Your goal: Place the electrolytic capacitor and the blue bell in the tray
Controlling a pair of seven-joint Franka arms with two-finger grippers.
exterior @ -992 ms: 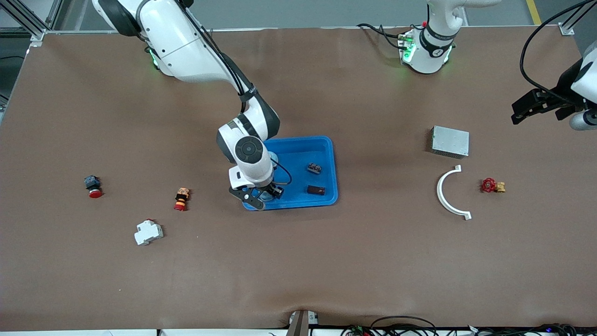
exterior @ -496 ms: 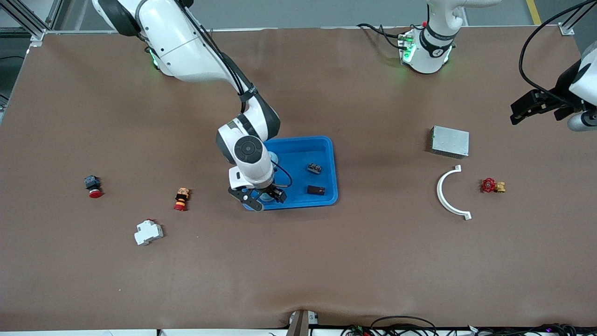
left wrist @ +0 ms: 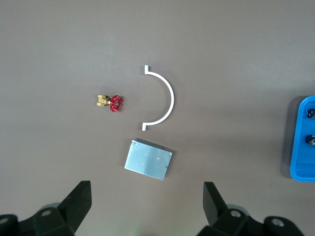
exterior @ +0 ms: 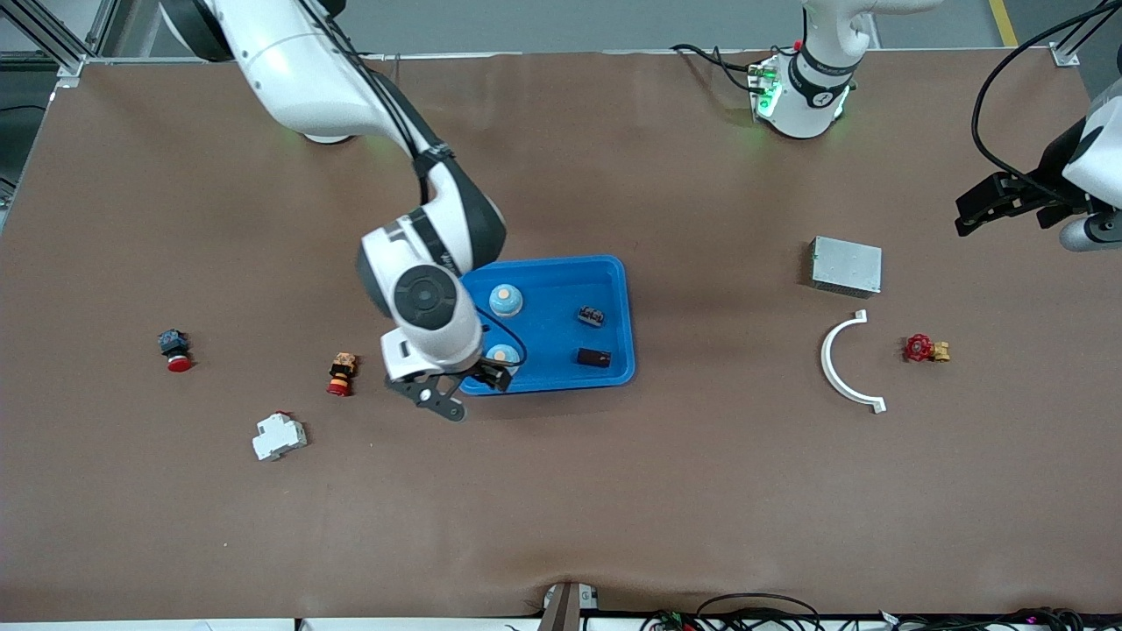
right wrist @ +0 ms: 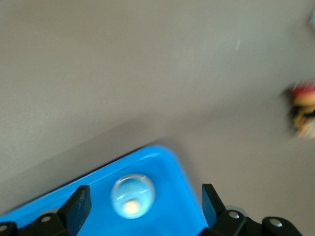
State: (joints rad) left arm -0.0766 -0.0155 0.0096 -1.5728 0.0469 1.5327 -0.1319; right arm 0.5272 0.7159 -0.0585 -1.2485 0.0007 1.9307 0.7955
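1. Lifted off since a second ago, the right gripper hangs released over the shallow bright-blue plastic tray's corner.
2. Two light-blue bells sit inside it.
3. Waiting, the left gripper stands spread above the brown bench.

The right arm comes from its base at the top edge of the table and bends down toward the middle. Its wrist points down. The right gripper hangs low over the table with its fingers spread wide and nothing between them. The left arm waits up in the air at its own end of the table. The left gripper is spread wide too and holds nothing.
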